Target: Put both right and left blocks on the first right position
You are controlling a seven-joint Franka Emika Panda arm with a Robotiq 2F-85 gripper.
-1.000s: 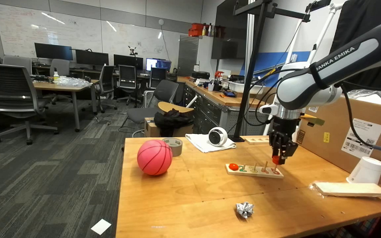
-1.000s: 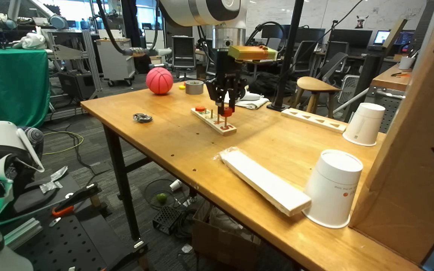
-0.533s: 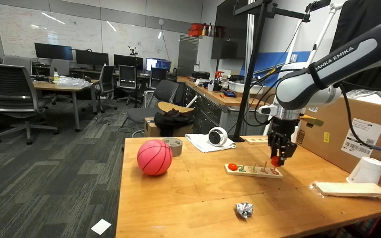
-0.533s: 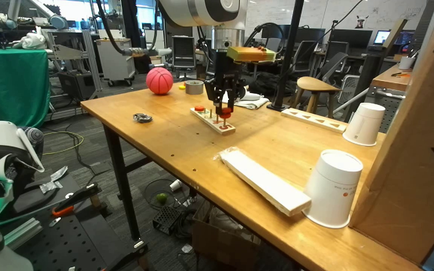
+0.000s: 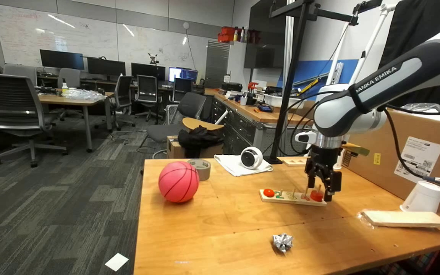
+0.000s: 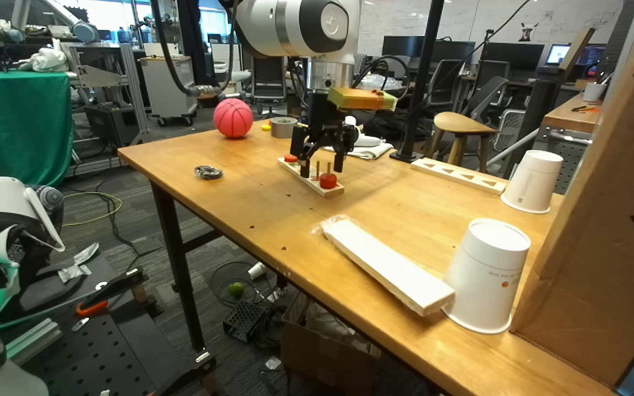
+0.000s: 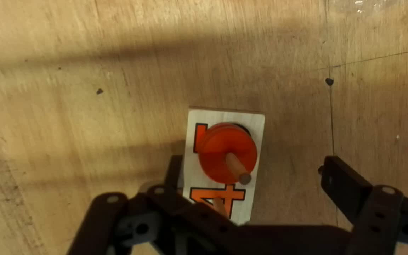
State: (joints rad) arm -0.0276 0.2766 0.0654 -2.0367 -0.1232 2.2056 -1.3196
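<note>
A light wooden board (image 5: 292, 203) with numbers and upright pegs lies on the table. At its left end, the red block (image 5: 269, 193) sits over number 1. Around the number 5 peg at the right end, a red block (image 7: 227, 156) rests low, the peg's top poking out; a line runs round its side, and whether it is one piece or two stacked I cannot tell. My gripper (image 6: 321, 171) hovers over that end, jaws spread wide. In the wrist view its fingers (image 7: 345, 187) stand apart on both sides of this block, nothing gripped.
A pink ball (image 5: 178, 181), tape roll (image 5: 201, 169) and white cloth (image 5: 231, 164) lie toward the far left. Crumpled foil (image 5: 282, 242) is in front. A wrapped wooden bar (image 6: 386, 264), white cups (image 6: 487, 275) and a cardboard box (image 6: 597, 264) stand on the right. A black pole (image 6: 419, 93) rises behind.
The jaws have spread and let go of the red block. It has dropped from the peg's upper part to the board. My gripper has come down somewhat.
</note>
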